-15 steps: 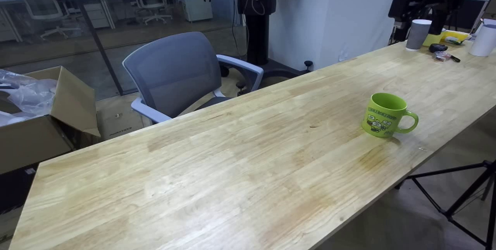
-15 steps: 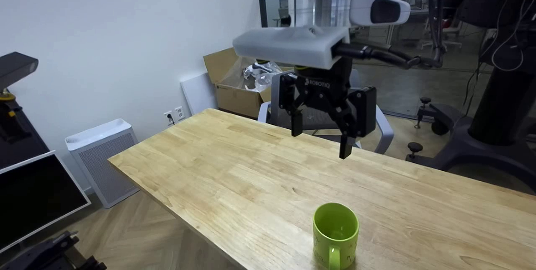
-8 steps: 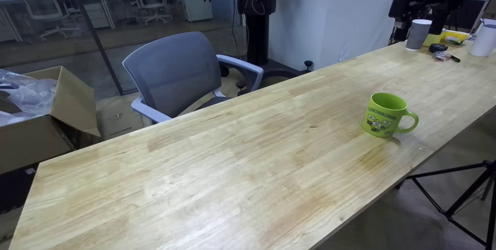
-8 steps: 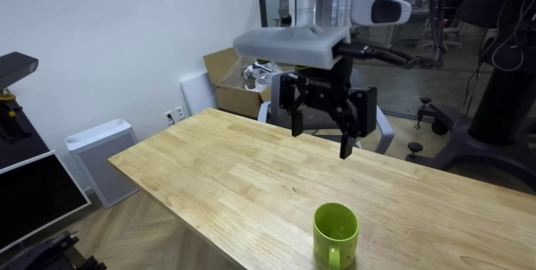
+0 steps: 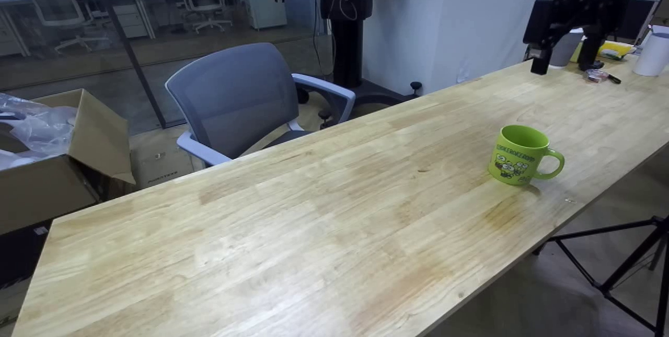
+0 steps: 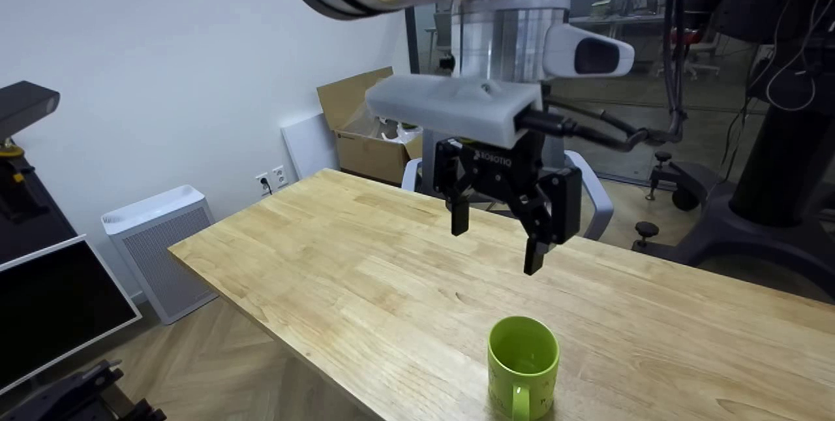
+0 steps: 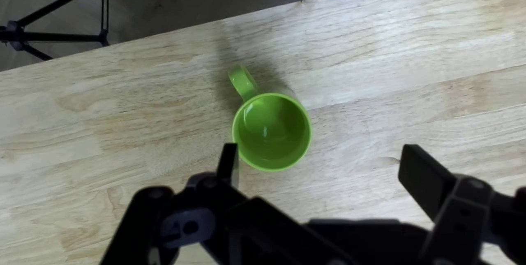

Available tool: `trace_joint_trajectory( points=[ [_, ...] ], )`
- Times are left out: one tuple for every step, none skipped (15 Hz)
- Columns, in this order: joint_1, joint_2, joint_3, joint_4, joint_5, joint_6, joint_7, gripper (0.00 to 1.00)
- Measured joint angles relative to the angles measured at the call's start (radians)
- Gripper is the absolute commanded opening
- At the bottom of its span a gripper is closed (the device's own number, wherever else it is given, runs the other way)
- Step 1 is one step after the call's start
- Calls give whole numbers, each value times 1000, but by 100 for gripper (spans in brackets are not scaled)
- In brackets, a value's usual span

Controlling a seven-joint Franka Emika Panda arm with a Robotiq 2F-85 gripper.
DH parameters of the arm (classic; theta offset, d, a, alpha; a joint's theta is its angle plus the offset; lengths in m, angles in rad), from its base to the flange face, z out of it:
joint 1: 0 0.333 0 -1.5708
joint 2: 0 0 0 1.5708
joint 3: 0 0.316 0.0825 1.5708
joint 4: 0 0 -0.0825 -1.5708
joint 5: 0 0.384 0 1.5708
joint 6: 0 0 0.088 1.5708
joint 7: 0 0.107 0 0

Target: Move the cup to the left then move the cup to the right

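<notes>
The cup, a small lime-green mug with a loop handle and a dark print, stands upright on the wooden table in both exterior views (image 5: 515,162) (image 6: 523,372). In the wrist view the cup (image 7: 271,131) is seen from above, its handle pointing to the upper left. My gripper (image 6: 496,249) is open and empty above the table, higher than the cup. The gripper also shows in the wrist view (image 7: 320,148), its left fingertip overlapping the cup's lower-left rim in the picture, and at the upper right of an exterior view (image 5: 564,68).
Behind the gripper stand a white-grey cup (image 5: 566,50), a yellow packet (image 5: 616,48) and a white cylinder (image 5: 653,55). A grey chair (image 5: 240,102) is by the table's far edge. The wooden table's (image 7: 411,92) edge runs close past the cup's handle side.
My gripper has moved down toward the table, mostly within the last half second, and stays open. The cup has not moved.
</notes>
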Motion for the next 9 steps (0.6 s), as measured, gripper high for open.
trace_joint_trajectory(
  points=[
    [-2,19,-1,-2,1,10,0,100],
    [-4,39,-2,-3,1,21,0,100],
    [-6,59,-3,-5,1,33,0,100],
    [-9,78,-3,-7,1,46,0,100],
    [-11,95,-4,-8,1,58,1,100],
    [-14,113,-4,-9,1,69,2,100],
    [-15,130,-4,-9,1,77,3,100],
    [-17,146,-4,-9,1,85,4,100],
    [-18,161,-4,-9,1,94,6,100]
  ],
)
